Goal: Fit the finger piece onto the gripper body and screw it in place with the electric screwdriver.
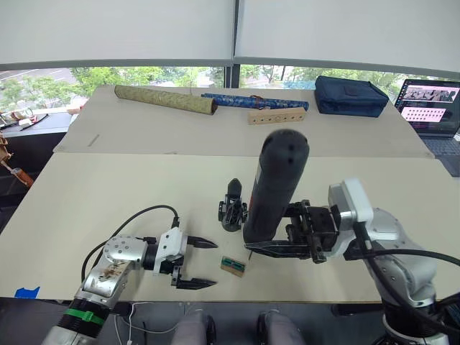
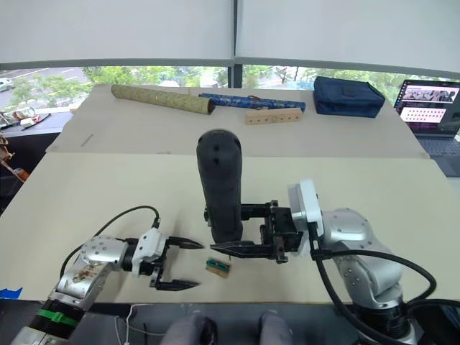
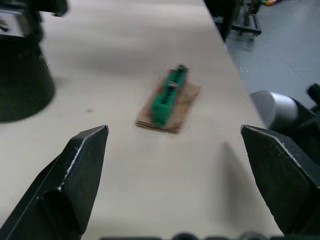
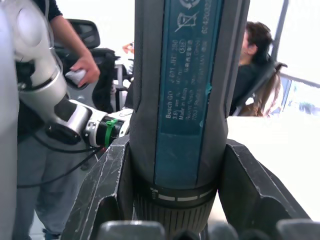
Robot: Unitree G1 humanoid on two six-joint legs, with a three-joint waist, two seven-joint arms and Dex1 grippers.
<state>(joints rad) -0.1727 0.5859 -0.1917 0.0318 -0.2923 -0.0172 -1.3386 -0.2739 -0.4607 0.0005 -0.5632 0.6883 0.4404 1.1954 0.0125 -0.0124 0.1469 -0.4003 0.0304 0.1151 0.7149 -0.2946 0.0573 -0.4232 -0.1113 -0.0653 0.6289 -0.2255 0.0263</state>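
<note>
Right tool [image 1: 277, 233] is clamped on the upright thick near-black cylindrical electric screwdriver [image 1: 277, 185]; left tool [image 1: 200, 264] spread apart over the beige worktop [image 1: 108, 194].

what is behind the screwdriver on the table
The gripper body stands just behind the upright screwdriver, which the right claw holds. In the right eye view the screwdriver covers nearly all of that body, so its far side stays hidden.

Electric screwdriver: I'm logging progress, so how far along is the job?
Done: the right gripper holds the electric screwdriver upright, bit down. In hand: bringing it beside the gripper body on the table. The left gripper is open and empty. I can't tell whether the finger piece is fitted; driving the screw seems left.
</note>
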